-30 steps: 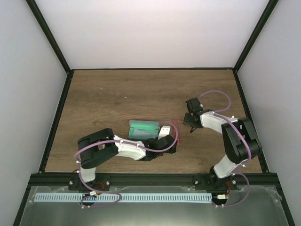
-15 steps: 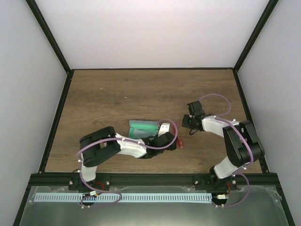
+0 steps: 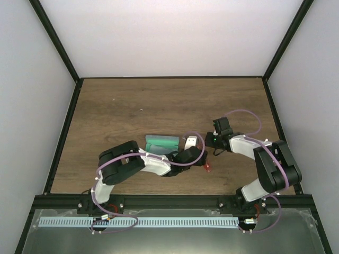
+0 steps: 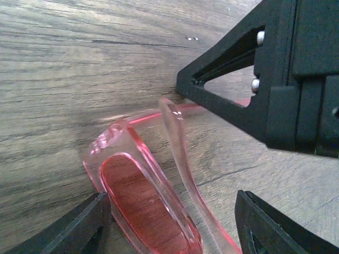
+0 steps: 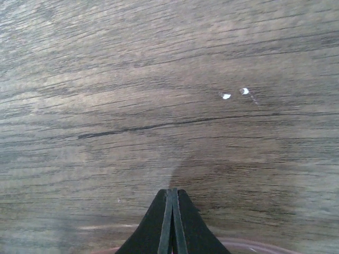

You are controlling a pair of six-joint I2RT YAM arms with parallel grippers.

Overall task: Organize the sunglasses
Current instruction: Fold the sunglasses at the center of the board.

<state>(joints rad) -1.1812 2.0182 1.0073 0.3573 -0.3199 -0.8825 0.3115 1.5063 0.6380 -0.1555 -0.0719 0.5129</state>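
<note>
Left end effector (image 4: pixel 169 225), fingers half spread, has the sunglasses (image 4: pixel 145 203) lying between them, low on the table (image 3: pixel 122 111), right of centre. Right end effector (image 5: pixel 170 200) is pinched tight, its tip at one of their pink arms. Green case (image 3: pixel 159 143) sits beside the left wrist. Wide bare wood beyond, front edge near.

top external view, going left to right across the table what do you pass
left arm's elbow → green case → sunglasses → right arm's elbow
</note>
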